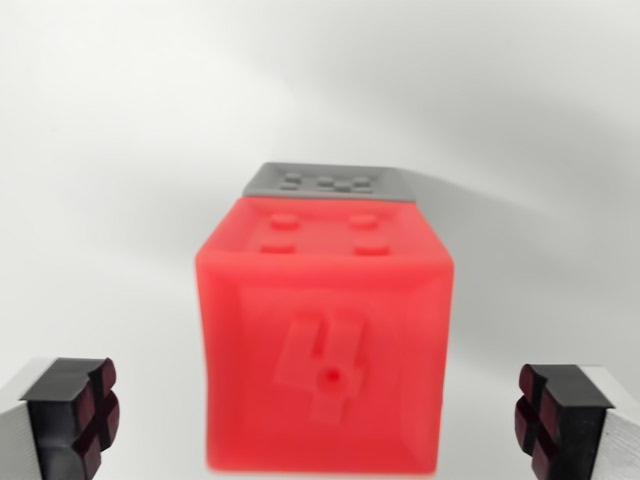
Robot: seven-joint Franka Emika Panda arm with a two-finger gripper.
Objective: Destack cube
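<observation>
In the wrist view the red cube (325, 335) sits centred on a grey cube (330, 182) beneath it, framed between the wide-open, empty gripper (325, 415), whose pads (82, 412) flank it apart, seemingly lined up for a grasp.

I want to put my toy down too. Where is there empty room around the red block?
Bare white surface lies on the wrist view's left of the red block, and more on its right. The middle is crowded: the block fills the gap between the open end effector's fingers, with a gray block just beneath it.
</observation>
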